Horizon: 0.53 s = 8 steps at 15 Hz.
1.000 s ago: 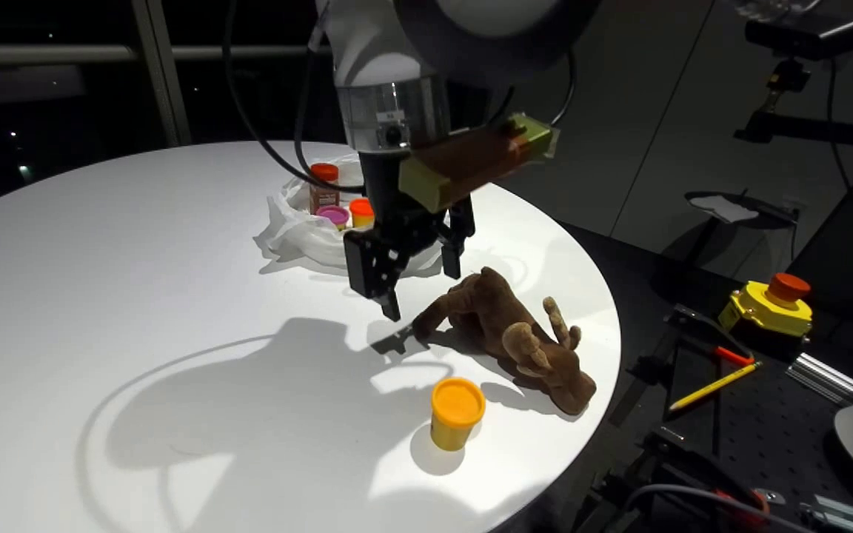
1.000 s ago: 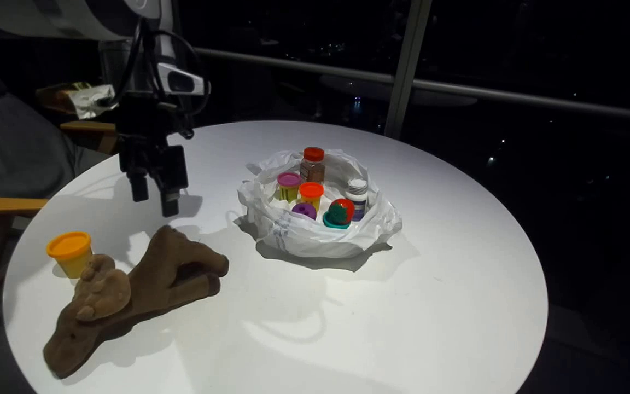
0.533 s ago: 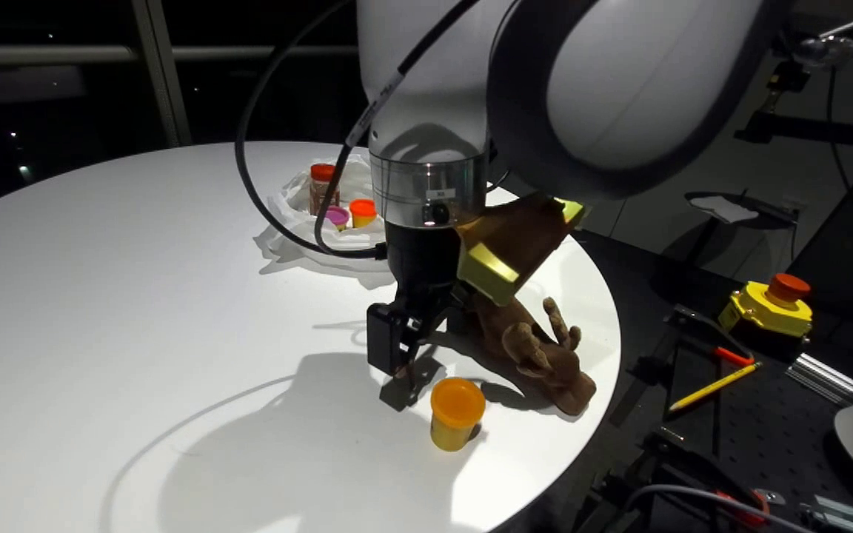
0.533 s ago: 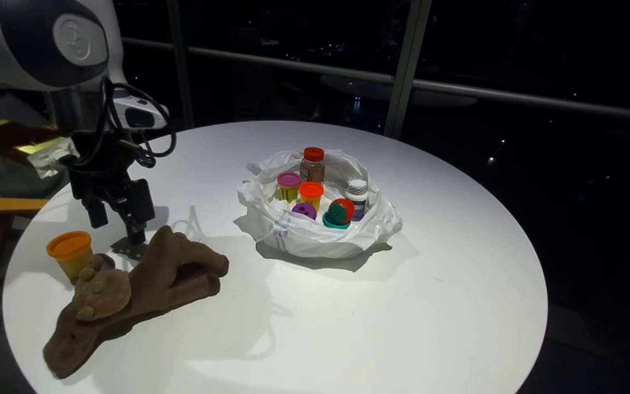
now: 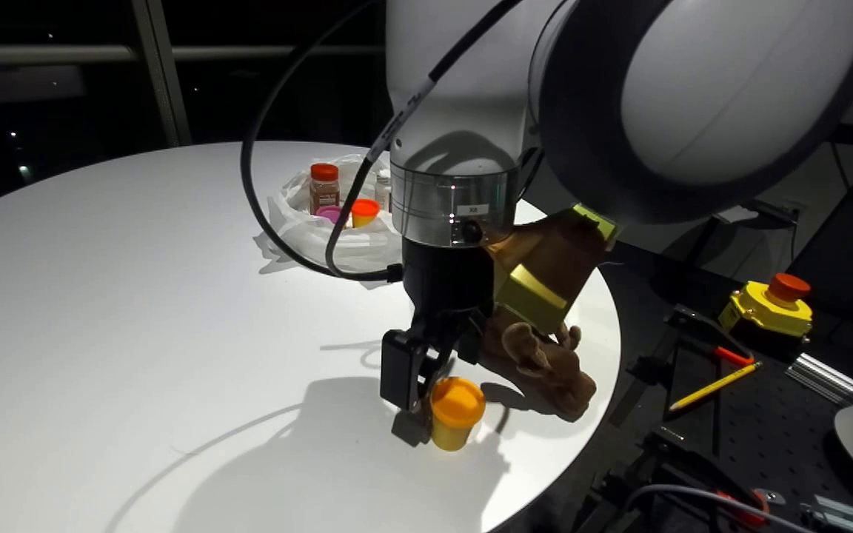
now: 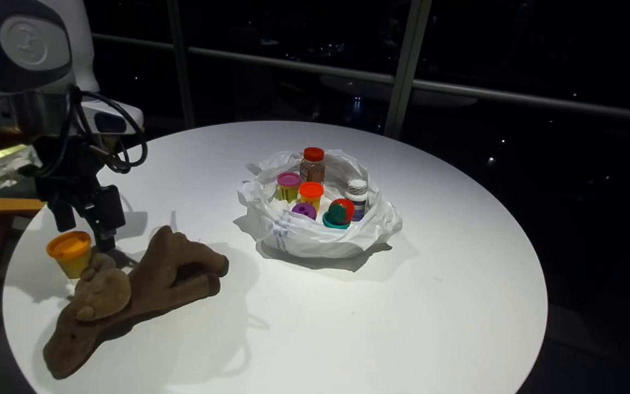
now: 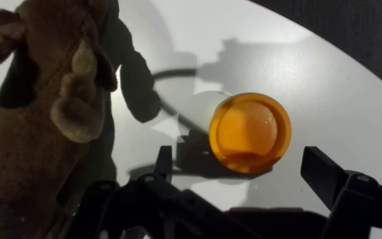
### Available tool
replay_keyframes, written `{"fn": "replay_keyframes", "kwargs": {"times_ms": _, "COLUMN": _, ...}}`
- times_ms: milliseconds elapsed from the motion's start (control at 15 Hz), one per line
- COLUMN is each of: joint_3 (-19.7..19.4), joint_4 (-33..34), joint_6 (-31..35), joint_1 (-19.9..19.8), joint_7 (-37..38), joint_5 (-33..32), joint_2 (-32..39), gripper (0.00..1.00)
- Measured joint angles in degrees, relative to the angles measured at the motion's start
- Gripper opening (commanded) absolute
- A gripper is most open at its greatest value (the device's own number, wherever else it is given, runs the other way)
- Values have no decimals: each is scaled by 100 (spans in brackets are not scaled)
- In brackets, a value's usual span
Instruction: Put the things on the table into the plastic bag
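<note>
An orange-lidded cup stands upright on the table, seen in both exterior views too. My gripper is open close to it, slightly above and to one side, with a gap to the lid from each finger. The brown plush animal lies beside the cup and fills the left of the wrist view. The white plastic bag sits spread open on the table. In it are a red-lidded jar, a pink-lidded yellow cup, a red-lidded yellow cup, a white-capped jar and a red-green ball.
The round white table's edge runs close by the cup and the plush animal. Past that edge, a yellow box with a red button and a pencil are visible. A wooden chair arm stands at the left of the table in exterior view 2.
My gripper has moved down and away from the bag, past the plush animal to the orange cup, staying open. The cup, plush animal and bag have not moved.
</note>
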Motion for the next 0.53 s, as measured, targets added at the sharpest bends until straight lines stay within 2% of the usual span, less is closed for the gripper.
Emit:
{"fn": "replay_keyframes", "kwargs": {"times_ms": 267, "joint_3": 86, "joint_4": -63, "joint_6": -7, "joint_1": 0, "joint_7": -290, "joint_5": 329, "joint_2": -20, "gripper": 100}}
{"fn": "replay_keyframes", "kwargs": {"times_ms": 333, "joint_3": 86, "joint_4": -75, "joint_6": -12, "joint_1": -2, "joint_7": -325, "joint_5": 359, "joint_2": -20, "gripper": 75}}
{"fn": "replay_keyframes", "kwargs": {"times_ms": 400, "joint_3": 86, "joint_4": -87, "joint_6": -18, "joint_1": -8, "joint_7": -351, "joint_5": 373, "joint_2": -18, "gripper": 74}}
{"fn": "replay_keyframes", "kwargs": {"times_ms": 533, "joint_3": 86, "joint_4": -107, "joint_6": -23, "joint_1": -35, "joint_7": -390, "joint_5": 381, "joint_2": -12, "gripper": 58}}
